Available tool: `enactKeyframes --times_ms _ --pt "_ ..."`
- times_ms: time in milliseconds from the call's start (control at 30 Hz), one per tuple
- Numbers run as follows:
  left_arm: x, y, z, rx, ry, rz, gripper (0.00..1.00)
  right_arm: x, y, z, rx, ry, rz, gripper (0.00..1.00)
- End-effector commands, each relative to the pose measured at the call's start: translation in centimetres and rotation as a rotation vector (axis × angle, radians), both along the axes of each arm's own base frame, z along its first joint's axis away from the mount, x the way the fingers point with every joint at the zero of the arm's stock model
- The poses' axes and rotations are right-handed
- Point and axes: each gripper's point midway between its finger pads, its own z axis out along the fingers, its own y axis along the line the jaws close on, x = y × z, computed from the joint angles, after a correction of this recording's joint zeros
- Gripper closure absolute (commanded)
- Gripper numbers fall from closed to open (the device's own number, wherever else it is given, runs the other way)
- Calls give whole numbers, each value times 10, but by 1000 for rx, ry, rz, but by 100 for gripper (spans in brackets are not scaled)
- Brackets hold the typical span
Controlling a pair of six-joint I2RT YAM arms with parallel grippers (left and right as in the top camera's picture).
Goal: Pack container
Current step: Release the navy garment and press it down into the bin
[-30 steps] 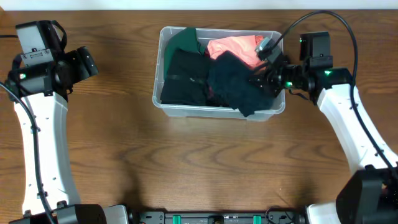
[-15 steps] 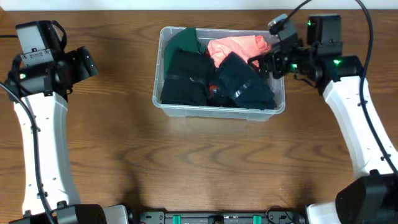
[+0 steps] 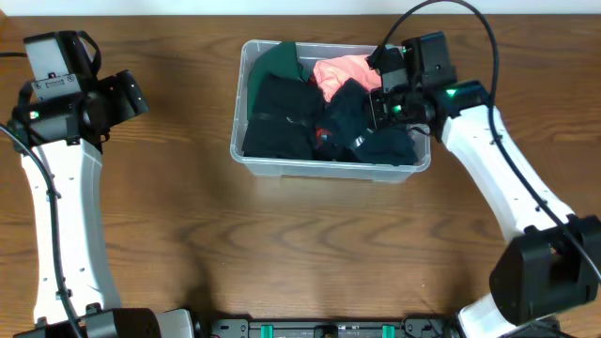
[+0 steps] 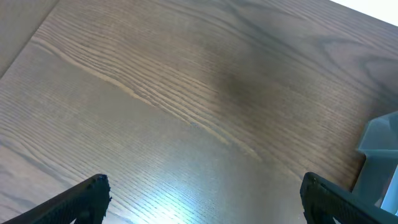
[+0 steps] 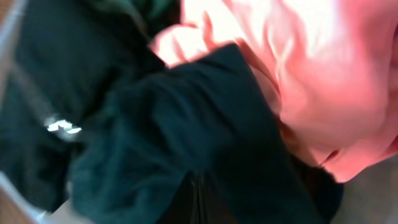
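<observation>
The clear plastic container (image 3: 329,167) stands at the table's back middle, filled with clothes: a green garment (image 3: 279,61), a pink one (image 3: 343,71), a black one (image 3: 279,117) and a dark teal one (image 3: 362,127). My right gripper (image 3: 380,103) is over the container's right half. In the right wrist view its fingers (image 5: 196,199) are shut together, held above the dark teal garment (image 5: 161,124) beside the pink one (image 5: 311,68). My left gripper (image 3: 141,94) is open and empty, well left of the container. In the left wrist view (image 4: 202,199) it hovers above bare wood.
The container's corner (image 4: 380,158) shows at the right edge of the left wrist view. The wooden table (image 3: 300,244) extends in front of the container. A black cable arcs above the right arm.
The dark teal garment, hanging over the container's front right rim a second ago, now lies inside. My right gripper moved left over the container. The left arm has not moved.
</observation>
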Motion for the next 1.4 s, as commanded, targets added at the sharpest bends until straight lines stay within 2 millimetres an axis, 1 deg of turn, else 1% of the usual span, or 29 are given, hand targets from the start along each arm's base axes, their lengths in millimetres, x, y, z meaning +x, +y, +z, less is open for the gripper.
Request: enactKeyframes --times_ms 0,233,333,400,433,467,767,867,933,1000,1067,1133,1200,1233,1267,1300,1367 --pt "0 1 -2 -1 6 5 2 -1 7 -7 -3 42 -70 99" --pt "0 1 -2 -1 6 5 2 -7 21 -29 -46 81 -42 99" --pt "0 1 -2 -1 6 5 2 -17 28 -40 -63 125 -19 99" --pt "0 1 -2 -1 6 5 2 -25 32 -52 -88 156 6 99" --pt "0 1 -2 -1 6 5 2 -29 34 -62 -104 176 21 99" --pt "0 1 -2 -1 6 5 2 -32 35 -68 -112 189 29 99" --pt "0 1 -2 -1 6 5 2 -47 34 -136 -189 339 64 99" --pt "0 1 -2 -1 6 5 2 -50 32 -148 -204 362 79 99" --pt "0 1 -2 -1 6 5 2 -49 31 -151 -215 362 80 99" --pt "0 1 -2 -1 6 5 2 -47 31 -150 -211 355 79 99" --pt "0 1 -2 -1 6 5 2 -43 32 -143 -206 344 75 99" --pt "0 1 -2 -1 6 5 2 -37 31 -129 -198 330 67 99" --pt "0 1 -2 -1 6 5 2 -32 28 -110 -190 315 57 98" --pt "0 1 -2 -1 6 5 2 -29 27 -96 -183 300 50 89" --pt "0 1 -2 -1 6 5 2 -24 24 -82 -177 282 44 75" --pt "0 1 -2 -1 6 5 2 -20 22 -65 -168 259 39 65" --pt "0 1 -2 -1 6 5 2 -15 18 -38 -152 216 30 50"
